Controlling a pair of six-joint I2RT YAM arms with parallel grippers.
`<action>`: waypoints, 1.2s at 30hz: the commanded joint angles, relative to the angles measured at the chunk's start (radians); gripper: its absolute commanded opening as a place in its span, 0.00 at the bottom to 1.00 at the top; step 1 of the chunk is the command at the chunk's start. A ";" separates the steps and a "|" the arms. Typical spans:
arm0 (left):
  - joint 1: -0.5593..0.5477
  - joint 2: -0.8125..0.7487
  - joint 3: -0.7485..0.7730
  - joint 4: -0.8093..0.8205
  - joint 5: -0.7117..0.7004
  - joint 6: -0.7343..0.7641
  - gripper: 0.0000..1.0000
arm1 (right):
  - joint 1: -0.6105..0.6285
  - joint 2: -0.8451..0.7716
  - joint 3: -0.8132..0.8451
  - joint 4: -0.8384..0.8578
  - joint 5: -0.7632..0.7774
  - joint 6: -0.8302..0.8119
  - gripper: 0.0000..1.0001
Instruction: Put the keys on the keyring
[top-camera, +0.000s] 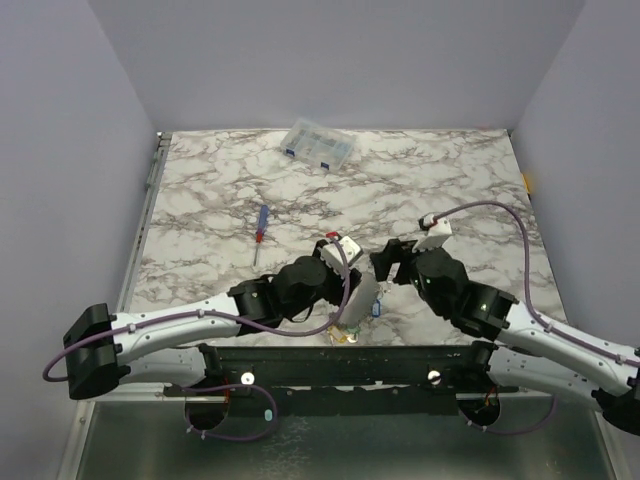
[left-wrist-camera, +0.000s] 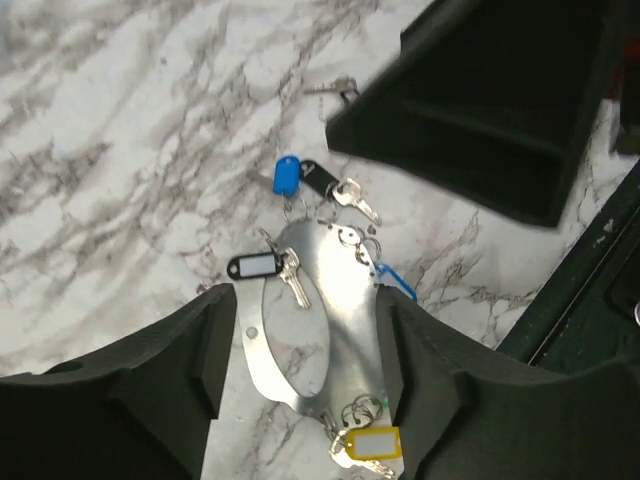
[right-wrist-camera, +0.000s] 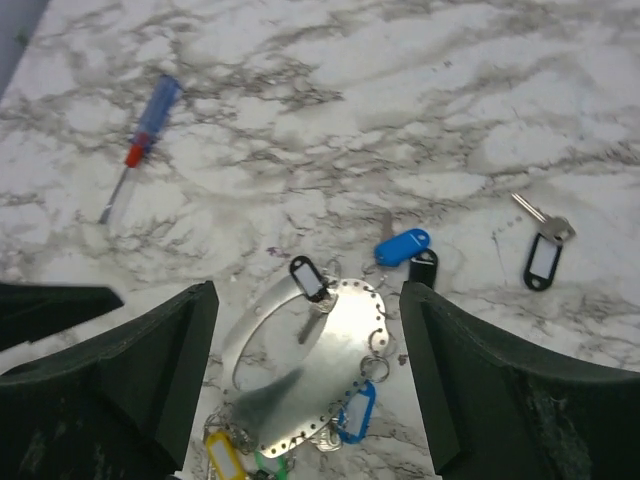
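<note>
While both arms hang over it, the keyring (left-wrist-camera: 335, 265) lies near the counter's (top-camera: 440, 180) front edge, about midway along. Fingers of the left gripper (left-wrist-camera: 305, 300) are spread with the ring on the table well below and no visible clamp. The right gripper (right-wrist-camera: 308, 300) is the same. The black-tag key (left-wrist-camera: 255, 267) and yellow-tag key (left-wrist-camera: 372, 443) sit at the ring, with the blue-tag key (left-wrist-camera: 286, 175) just beyond. A second black-tag key (right-wrist-camera: 541, 262) lies apart. Tag inserts are blank.

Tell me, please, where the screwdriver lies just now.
In the top view the screwdriver lies left of centre on the table, nearer than the clear box.
</note>
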 joint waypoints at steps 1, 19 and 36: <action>0.001 0.089 0.009 -0.118 -0.024 -0.192 0.69 | -0.234 0.097 0.056 -0.275 -0.209 0.248 0.83; -0.009 0.337 0.061 -0.242 0.142 -0.571 0.62 | -0.374 0.213 0.059 -0.364 -0.237 0.286 0.98; -0.048 0.575 0.241 -0.321 0.127 -0.701 0.42 | -0.374 0.180 0.019 -0.341 -0.236 0.276 0.94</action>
